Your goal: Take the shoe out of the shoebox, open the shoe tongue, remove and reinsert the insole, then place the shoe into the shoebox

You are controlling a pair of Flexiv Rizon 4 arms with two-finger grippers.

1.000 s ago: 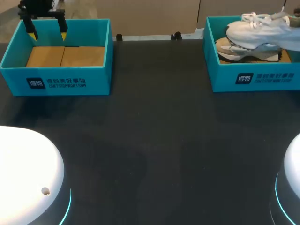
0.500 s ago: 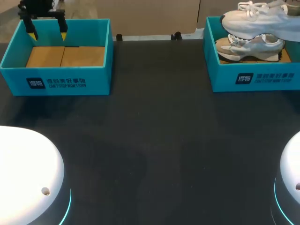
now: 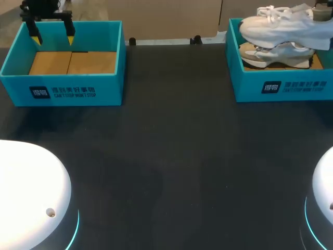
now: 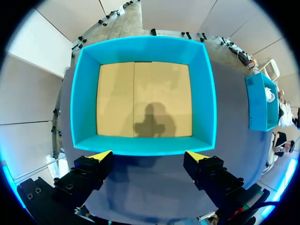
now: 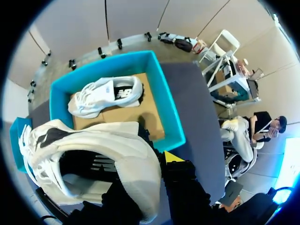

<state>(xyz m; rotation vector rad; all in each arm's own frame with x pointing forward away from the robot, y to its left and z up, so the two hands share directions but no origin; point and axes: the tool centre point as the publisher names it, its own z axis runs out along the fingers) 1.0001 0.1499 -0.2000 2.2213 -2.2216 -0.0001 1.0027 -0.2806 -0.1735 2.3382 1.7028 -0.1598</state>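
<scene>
Shoe (image 3: 283, 27) gripped in right jaws above shoebox (image 3: 291, 88); left jaws wide open.

Both arms stand on glossy white domes, the left base (image 3: 28, 182) and the right base (image 3: 325, 187), each rimmed low down by a thin glowing cyan ring; the left one has a small round fitting near its edge. The left tool (image 3: 52, 39) is matt black, its two blocky fingers (image 4: 89, 171) dotted with screw holes and ending in bright yellow wedge tips. The right tool (image 5: 161, 168) has the same black casing and shows one yellow tip.
</scene>
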